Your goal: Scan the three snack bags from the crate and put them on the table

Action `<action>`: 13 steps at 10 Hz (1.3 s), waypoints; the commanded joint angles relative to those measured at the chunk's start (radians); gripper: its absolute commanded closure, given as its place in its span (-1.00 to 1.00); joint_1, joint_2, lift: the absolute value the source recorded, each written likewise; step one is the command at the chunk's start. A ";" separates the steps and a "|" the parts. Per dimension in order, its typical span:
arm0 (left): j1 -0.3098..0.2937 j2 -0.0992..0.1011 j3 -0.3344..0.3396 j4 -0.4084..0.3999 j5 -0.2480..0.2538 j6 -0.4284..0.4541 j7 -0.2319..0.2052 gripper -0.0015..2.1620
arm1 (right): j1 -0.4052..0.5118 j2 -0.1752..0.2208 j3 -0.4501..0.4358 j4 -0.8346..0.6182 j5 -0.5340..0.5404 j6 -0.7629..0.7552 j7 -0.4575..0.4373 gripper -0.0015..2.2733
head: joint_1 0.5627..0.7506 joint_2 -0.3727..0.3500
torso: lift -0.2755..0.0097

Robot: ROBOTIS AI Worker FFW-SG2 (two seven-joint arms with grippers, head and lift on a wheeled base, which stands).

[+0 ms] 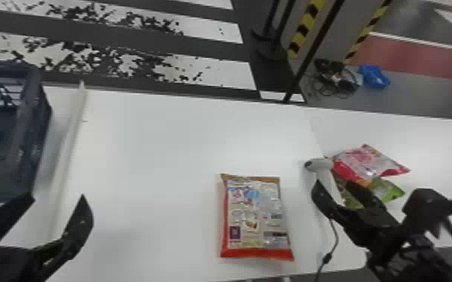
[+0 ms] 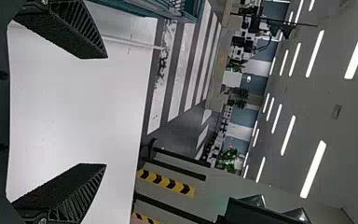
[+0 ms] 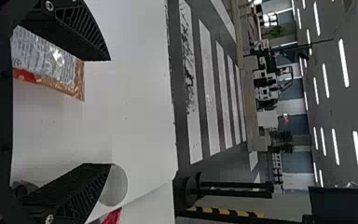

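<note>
Nearest to the camera, at the head view's lower left, my left gripper (image 1: 57, 198) has its fingers spread wide, released, with nothing gripped; its own wrist view shows the same broad gap. At the lower right, my right gripper (image 1: 333, 183) is released too: its wrist view shows the fingers well parted, holding nothing. I can't tell whether one of them touches the scanner (image 1: 319, 165), whose pale head sits just beyond them, with its cable (image 1: 336, 240) running to the near side of the table (image 1: 161, 142). The nearest snack bag (image 1: 257, 217) lies flat on that table, between my two grippers and closer to the right one, outside both pairs of jaws. From the right wrist view I see it partly behind one finger. Its long axis runs away from me, nearly straight, red end toward me and brown end pointing to the far side, with the densely printed face up. To the right of the scanner, the pink bag (image 1: 364, 161) lies aslant, partly over the green bag (image 1: 388, 189), beyond my right gripper's fingers; how the green one's long axis runs I can't make out. Off at the left stands the dark blue crate (image 1: 41, 123).
</note>
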 commanded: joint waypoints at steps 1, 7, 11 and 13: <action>0.007 0.002 0.003 0.002 0.000 -0.019 0.007 -0.97 | -0.041 -0.026 -0.035 0.127 0.007 -0.027 0.007 -0.94 | 0.41 -0.87 | 0.28; 0.030 0.004 0.017 0.013 -0.003 -0.074 -0.001 -0.97 | -0.237 -0.118 0.061 0.466 0.122 -0.079 0.057 -0.94 | 0.41 -0.94 | 0.28; 0.042 0.004 0.023 0.011 -0.003 -0.102 -0.009 -0.97 | -0.329 -0.145 0.104 0.557 0.154 -0.042 0.053 0.52 | 0.41 -0.94 | 0.28; 0.042 0.002 0.023 0.017 -0.003 -0.105 -0.010 -0.98 | -0.340 -0.155 0.106 0.578 0.160 -0.036 0.054 0.80 | 0.41 -0.94 | 0.28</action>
